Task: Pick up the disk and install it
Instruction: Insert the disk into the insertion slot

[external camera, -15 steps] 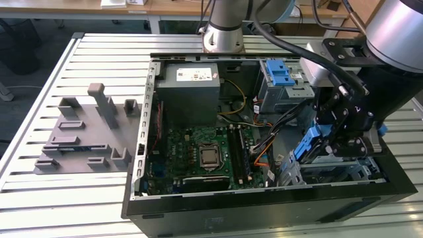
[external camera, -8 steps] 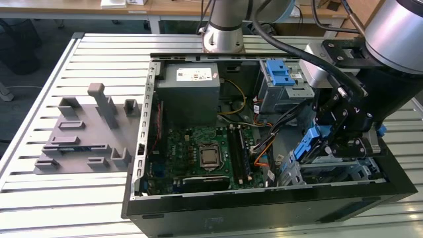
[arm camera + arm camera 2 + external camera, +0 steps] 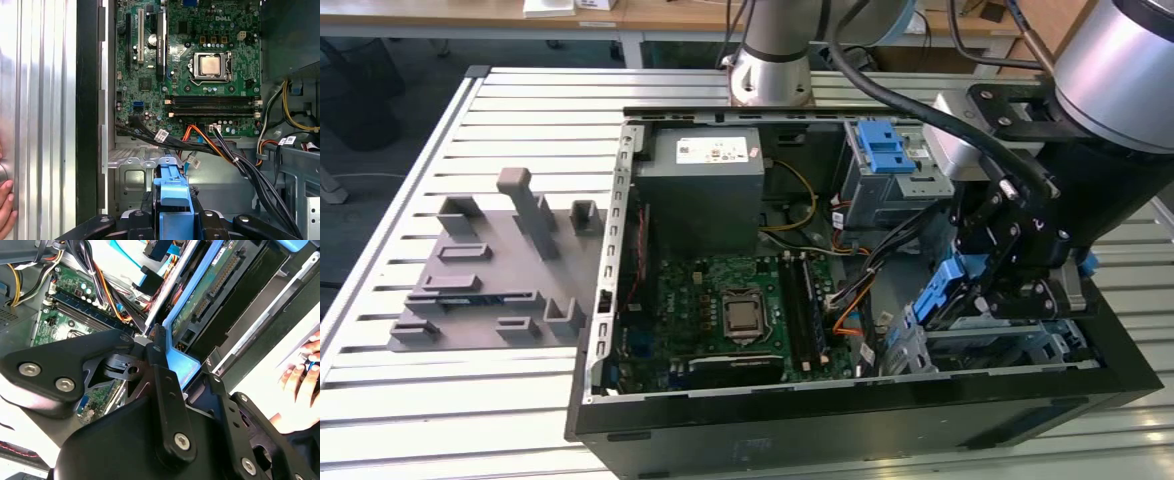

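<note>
A: Disk, where?

B: The flat silver-metal disk with blue plastic side rails [image 3: 945, 296] stands on edge at the front corner of the case, on the exterior view's right. It is right at the silver metal drive cage [image 3: 1014, 345]. I cannot tell whether it is seated. The second wrist view shows its green circuit-board underside and connector strip.

A: Grip?

B: The black two-finger gripper [image 3: 172, 212] is clamped on the disk. In the first wrist view a blue rail sits squeezed between both fingers. In the second wrist view one finger [image 3: 161, 357] lies against the rail's edge.

A: What crowds it?

B: A bundle of black, orange and yellow cables [image 3: 220, 147] runs off the green motherboard [image 3: 190, 65] towards the cage, close beside the disk. Behind the disk, a second metal cage carries a blue ridged plastic latch [image 3: 887, 150].

A: Further out?

B: A grey power-supply box with a white sticker [image 3: 707, 165] sits in the case's far corner, near the arm's base. A square silver processor [image 3: 744, 316] sits mid-board. The black tower case [image 3: 854, 425] lies open on its side on a slatted aluminium table [image 3: 454, 400]. A grey plastic fixture block with upright posts [image 3: 494, 270] stands on the table, well apart, on the exterior view's left. A person's hand [image 3: 4, 207] rests on the slats outside the case wall.
</note>
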You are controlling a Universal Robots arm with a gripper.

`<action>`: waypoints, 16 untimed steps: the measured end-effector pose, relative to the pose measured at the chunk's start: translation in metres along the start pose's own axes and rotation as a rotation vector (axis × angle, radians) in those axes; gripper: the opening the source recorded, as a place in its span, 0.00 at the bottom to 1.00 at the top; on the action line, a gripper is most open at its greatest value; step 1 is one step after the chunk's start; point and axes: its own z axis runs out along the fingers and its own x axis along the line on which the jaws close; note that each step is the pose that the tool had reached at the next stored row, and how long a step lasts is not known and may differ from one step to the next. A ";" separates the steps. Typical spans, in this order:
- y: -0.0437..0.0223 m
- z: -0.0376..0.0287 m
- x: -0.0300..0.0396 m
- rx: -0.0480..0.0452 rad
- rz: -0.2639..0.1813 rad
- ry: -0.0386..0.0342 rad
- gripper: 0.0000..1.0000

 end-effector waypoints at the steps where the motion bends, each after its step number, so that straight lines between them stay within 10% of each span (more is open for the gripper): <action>1: 0.0000 0.0009 0.0000 0.0000 0.000 -0.0001 0.36; 16: -0.0001 0.0069 0.0002 0.0001 0.000 0.0000 0.44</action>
